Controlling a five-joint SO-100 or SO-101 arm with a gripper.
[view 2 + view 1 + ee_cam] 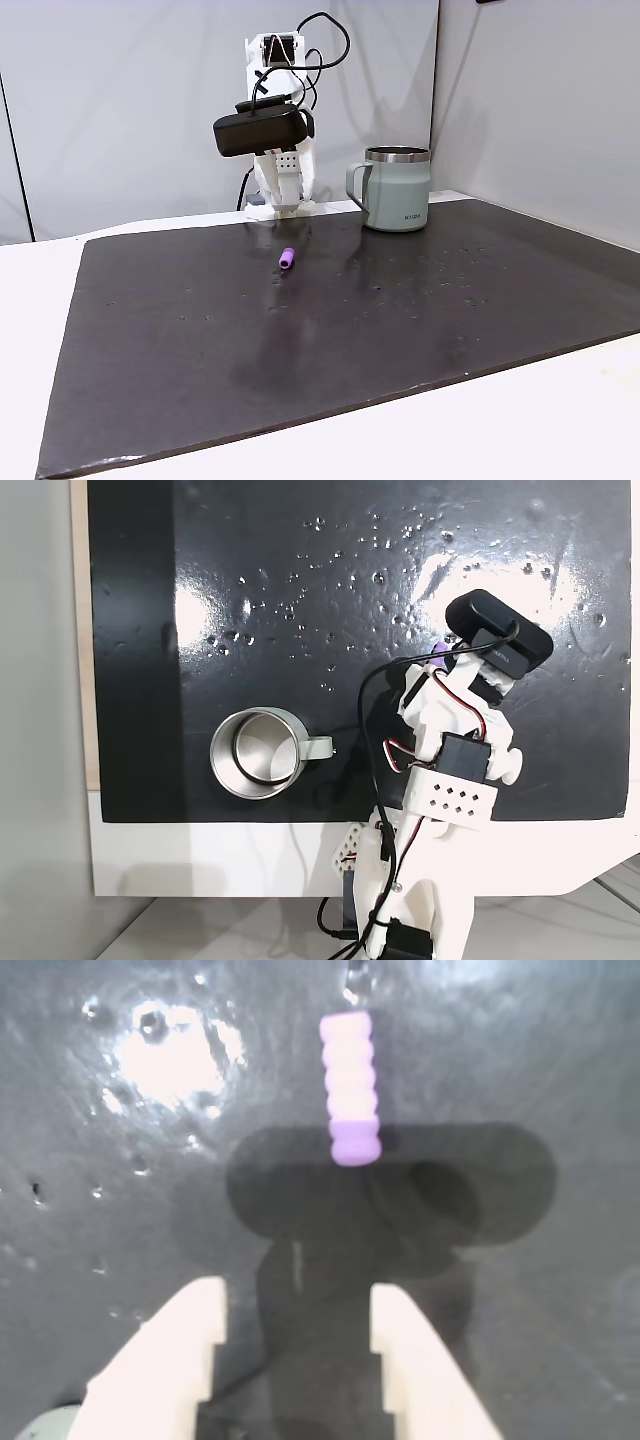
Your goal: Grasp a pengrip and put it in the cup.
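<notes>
In a fixed view looking straight down, the cup (pixel 257 753) is standing upright at lower centre-left of the frame on the black mat (pixel 300 600), its stubby handle pointing right. The white arm (pixel 440 810) is reaching up from the bottom edge toward the right of centre, with a black camera (pixel 498 632) riding at its tip. A sliver of the purple pengrip (pixel 438 646) is peeking out just left of that camera; the fingers are hiding under it, so I cannot tell their spacing here.

In another fixed view from the table's far side, the pengrip (pixel 287 259) is lying on the mat (pixel 300 350) at centre-left, well apart from the cup (pixel 394 189), which is sitting at upper right near the mat's back edge. The gripper (pixel 281 209) is hanging point-down just behind the pengrip, close above the mat.

In the wrist view, the pengrip (pixel 350 1088) is lying lengthwise at upper centre, ribs showing. The gripper (pixel 296 1310) is showing two pale fingers (pixel 190 1350) at the bottom edge, spread apart with bare mat between them and holding nothing, not touching the pengrip
</notes>
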